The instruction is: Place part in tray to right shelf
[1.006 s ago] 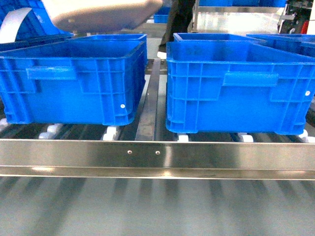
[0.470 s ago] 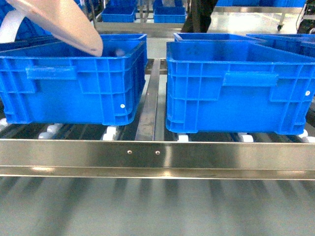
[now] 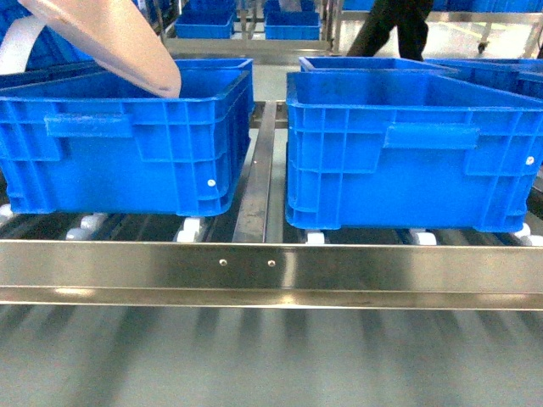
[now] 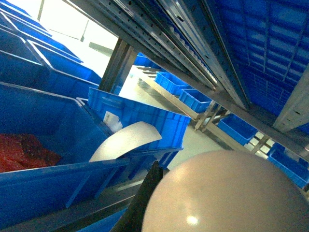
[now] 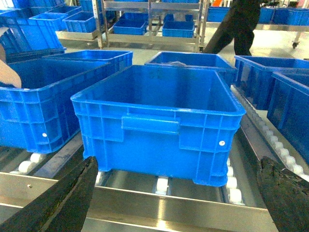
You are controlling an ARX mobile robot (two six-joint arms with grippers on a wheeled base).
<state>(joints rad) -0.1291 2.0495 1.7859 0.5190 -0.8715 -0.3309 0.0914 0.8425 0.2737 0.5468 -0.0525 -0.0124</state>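
My glossy cream part (image 3: 119, 42) tilts end-down into the left ribbed blue crate (image 3: 127, 140) on the steel roller shelf (image 3: 271, 267). My right gripper (image 5: 178, 193) hangs wide apart before the right crate (image 5: 159, 121). Left gripper's state: holding the part. Part visible.

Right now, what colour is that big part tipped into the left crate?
Cream-beige and glossy: the part shows best in the head view.

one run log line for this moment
part: tilted, end inside left crate | right tool: open, empty, facing right crate
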